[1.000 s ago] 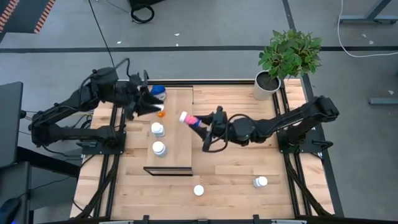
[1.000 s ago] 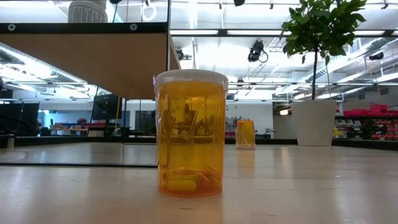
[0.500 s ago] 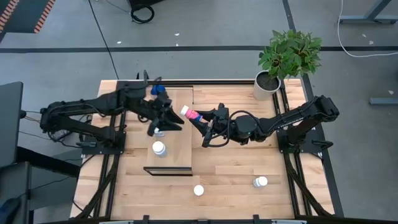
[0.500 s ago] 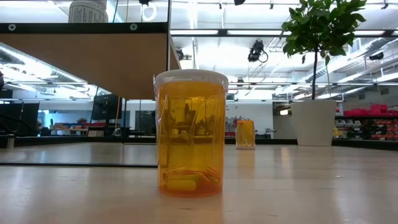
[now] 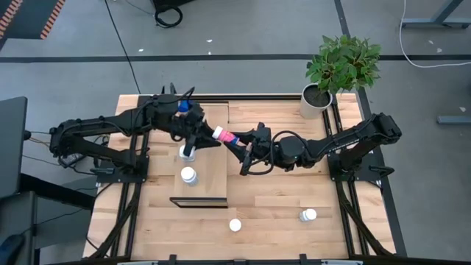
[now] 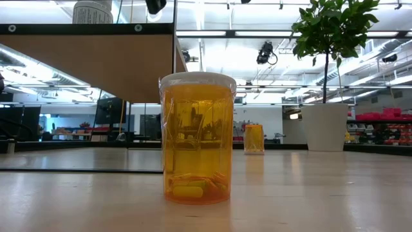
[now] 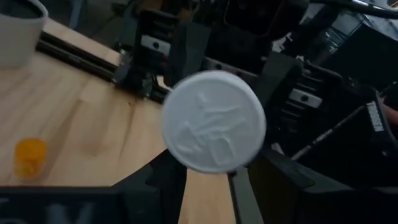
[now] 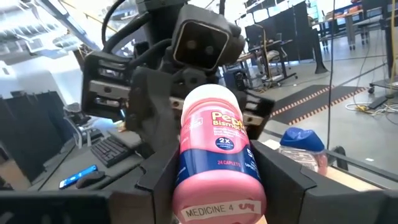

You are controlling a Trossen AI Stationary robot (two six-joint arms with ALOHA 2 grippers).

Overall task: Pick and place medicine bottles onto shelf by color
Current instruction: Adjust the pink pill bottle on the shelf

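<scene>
Pink bottle (image 5: 223,136) clamped in right gripper (image 5: 232,141), met by left gripper (image 5: 204,140) over the shelf (image 5: 210,169).

Held tilted above the shelf's right edge, white cap toward the left arm; right fingers (image 8: 283,177) closed on both sides of the pink body (image 8: 214,155), label "MEDICINE 4" readable; left gripper just beside the cap (image 7: 213,121), cannot tell whether spread or closed; two white-capped bottles (image 5: 189,175) upright on the shelf, the farther one (image 5: 187,152) partly under the left gripper; blue-capped bottle (image 5: 184,107) at the shelf's far end; orange bottles (image 6: 197,137) standing on the tabletop (image 5: 280,199), two (image 5: 235,224) near the front edge, well apart from the shelf; potted plant (image 5: 341,66) at the far right corner.
</scene>
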